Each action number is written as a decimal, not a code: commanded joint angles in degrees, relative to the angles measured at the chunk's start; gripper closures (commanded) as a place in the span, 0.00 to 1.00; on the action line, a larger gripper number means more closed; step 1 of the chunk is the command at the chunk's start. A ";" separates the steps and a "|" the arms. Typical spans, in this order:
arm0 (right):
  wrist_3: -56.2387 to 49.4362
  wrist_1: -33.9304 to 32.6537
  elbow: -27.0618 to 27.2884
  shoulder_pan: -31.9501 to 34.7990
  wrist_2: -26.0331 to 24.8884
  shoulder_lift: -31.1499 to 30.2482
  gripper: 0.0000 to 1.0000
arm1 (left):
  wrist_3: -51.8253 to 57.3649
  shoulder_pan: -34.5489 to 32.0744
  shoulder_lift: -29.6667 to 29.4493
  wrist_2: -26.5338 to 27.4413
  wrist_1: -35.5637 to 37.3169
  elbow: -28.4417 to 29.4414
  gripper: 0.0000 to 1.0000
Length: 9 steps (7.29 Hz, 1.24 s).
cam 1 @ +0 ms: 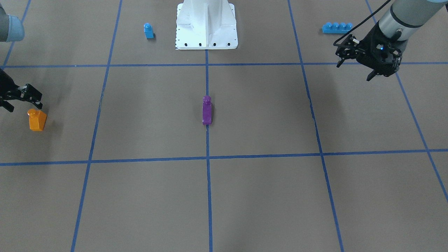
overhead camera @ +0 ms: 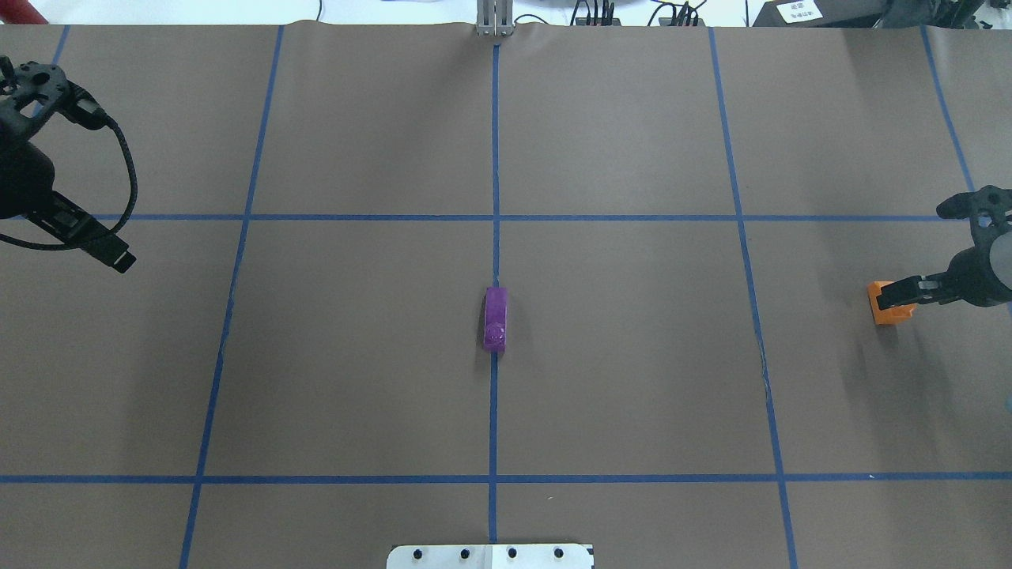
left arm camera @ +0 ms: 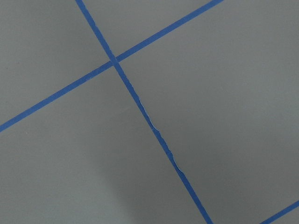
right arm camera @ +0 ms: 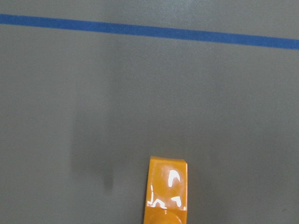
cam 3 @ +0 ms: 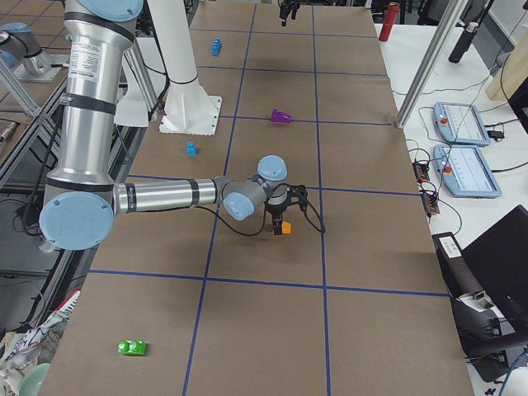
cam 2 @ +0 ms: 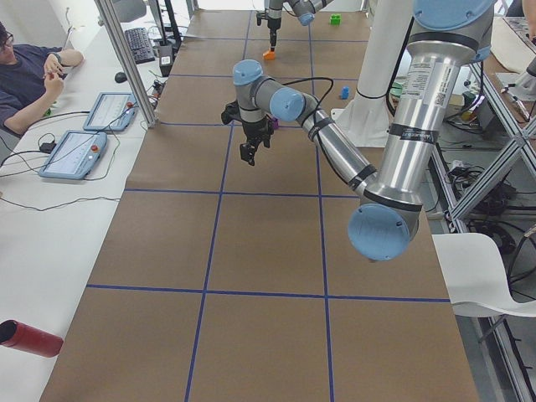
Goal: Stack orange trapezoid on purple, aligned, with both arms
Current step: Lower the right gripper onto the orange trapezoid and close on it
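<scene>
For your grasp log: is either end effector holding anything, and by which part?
Nothing is held. The right end effector hovers open by the orange trapezoid, which sits free; the left end effector hangs empty.

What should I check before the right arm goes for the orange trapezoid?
1. The orange trapezoid stands stud up and ungripped: ok.
2. The right gripper is open: ok, jaws apart.
3. The right gripper is centred over the block: cannot tell. The block sits at the bottom edge of the right wrist view.
4. The purple is free, standing alone on the centre tape line: ok.
5. The left gripper is open, empty and well away from the purple: ok.
</scene>
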 commanded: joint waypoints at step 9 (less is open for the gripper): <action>0.65 -8.24 3.71 -1.51 0.58 3.43 1.00 | 0.10 -5.77 4.12 0.79 0.18 1.57 0.00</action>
